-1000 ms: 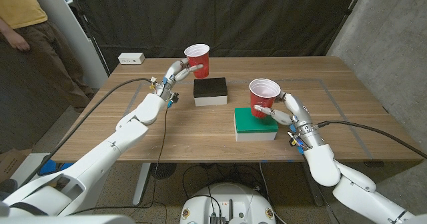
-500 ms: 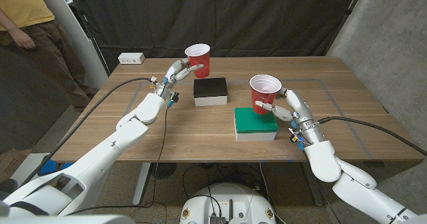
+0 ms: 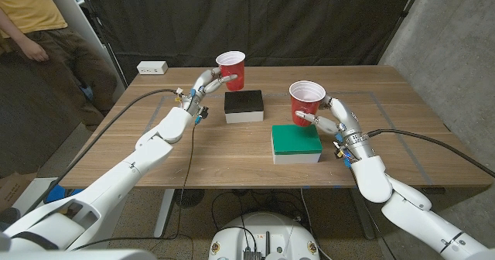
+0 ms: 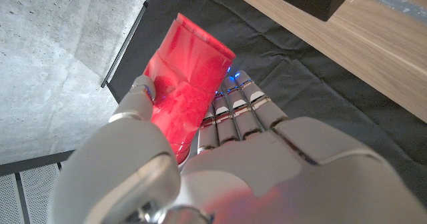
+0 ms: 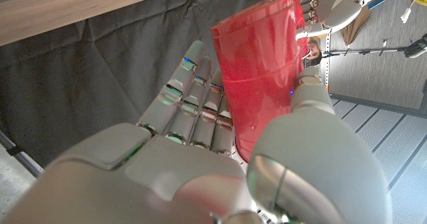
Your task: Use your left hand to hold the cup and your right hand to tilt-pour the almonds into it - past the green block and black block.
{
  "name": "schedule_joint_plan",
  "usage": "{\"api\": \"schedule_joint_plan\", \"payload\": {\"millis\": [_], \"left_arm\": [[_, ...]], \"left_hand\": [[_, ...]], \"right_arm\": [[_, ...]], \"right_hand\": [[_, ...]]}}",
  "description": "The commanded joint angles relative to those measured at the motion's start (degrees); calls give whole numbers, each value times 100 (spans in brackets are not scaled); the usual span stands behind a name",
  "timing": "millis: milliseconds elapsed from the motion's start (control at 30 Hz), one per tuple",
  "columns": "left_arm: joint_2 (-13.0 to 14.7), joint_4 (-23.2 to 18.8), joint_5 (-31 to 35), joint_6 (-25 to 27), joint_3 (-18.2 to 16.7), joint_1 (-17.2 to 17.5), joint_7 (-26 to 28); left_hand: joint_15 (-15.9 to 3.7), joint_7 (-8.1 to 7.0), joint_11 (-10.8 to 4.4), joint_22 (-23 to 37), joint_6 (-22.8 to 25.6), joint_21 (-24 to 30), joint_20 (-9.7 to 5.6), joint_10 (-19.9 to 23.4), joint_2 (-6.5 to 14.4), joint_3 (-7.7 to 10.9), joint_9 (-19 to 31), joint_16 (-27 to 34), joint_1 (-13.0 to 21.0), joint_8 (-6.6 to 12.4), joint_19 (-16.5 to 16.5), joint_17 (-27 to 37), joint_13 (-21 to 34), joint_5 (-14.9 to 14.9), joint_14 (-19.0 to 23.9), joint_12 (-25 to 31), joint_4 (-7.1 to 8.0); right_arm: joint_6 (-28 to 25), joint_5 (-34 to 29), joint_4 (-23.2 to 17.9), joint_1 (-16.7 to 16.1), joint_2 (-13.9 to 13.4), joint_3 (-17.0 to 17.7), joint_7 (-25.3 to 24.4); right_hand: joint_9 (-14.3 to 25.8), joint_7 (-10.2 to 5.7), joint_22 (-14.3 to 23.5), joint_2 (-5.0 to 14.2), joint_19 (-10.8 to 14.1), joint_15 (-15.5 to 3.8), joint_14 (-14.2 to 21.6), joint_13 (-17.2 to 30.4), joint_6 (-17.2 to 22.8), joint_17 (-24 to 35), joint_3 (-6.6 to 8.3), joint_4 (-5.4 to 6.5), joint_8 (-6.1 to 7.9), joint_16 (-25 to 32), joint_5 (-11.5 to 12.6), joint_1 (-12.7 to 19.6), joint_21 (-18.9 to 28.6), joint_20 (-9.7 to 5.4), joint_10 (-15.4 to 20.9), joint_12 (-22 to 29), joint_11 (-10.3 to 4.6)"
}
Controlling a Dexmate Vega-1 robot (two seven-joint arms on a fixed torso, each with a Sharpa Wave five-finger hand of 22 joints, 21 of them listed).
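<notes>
My left hand [image 3: 207,83] grips a red cup [image 3: 231,70] at the far side of the table, behind the black block [image 3: 244,106]. The same cup [image 4: 183,85] shows in the left wrist view, wrapped by my left hand [image 4: 220,157]. My right hand [image 3: 331,123] holds a second red cup [image 3: 305,105] in the air above the green block [image 3: 295,143], upright, its inside not readable from here. In the right wrist view this cup [image 5: 260,71] sits between thumb and fingers of my right hand [image 5: 220,157].
A white power strip [image 3: 152,68] lies at the table's far left corner. A person [image 3: 31,28] in a yellow shirt stands beyond the left edge. Grey tape lines [image 3: 402,140] mark the wooden table [image 3: 232,148] on the right. Black curtain hangs behind.
My right hand has lifted its red cup up off the green block and a little toward the far side. The left hand and its cup stay put. The person has shifted.
</notes>
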Motion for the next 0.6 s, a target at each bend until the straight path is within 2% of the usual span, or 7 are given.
{"api": "schedule_joint_plan", "payload": {"millis": [33,600], "left_arm": [[-27,45,16,34,56,-63,-33],[-57,159,-15,7,103,-140,-106]], "left_hand": [[-273,-14,2,11,66,-38,-139,66,-10,25,32,-14,42,17,48,17,28,34,39,-8,11],[-293,-16,1,11,104,-39,-160,87,-4,34,33,-12,66,19,62,13,29,37,72,-11,-2]], "right_arm": [[17,-4,266,416,79,-156,70],[-13,67,822,1128,167,-492,203]], "right_hand": [[13,20,27,32,44,-253,69,30,56,32,33,8,15,54,-46,39,50,-4,37,-17,-4],[13,4,33,41,78,-277,123,38,103,80,25,0,17,98,-89,77,71,-8,108,-21,-11]]}}
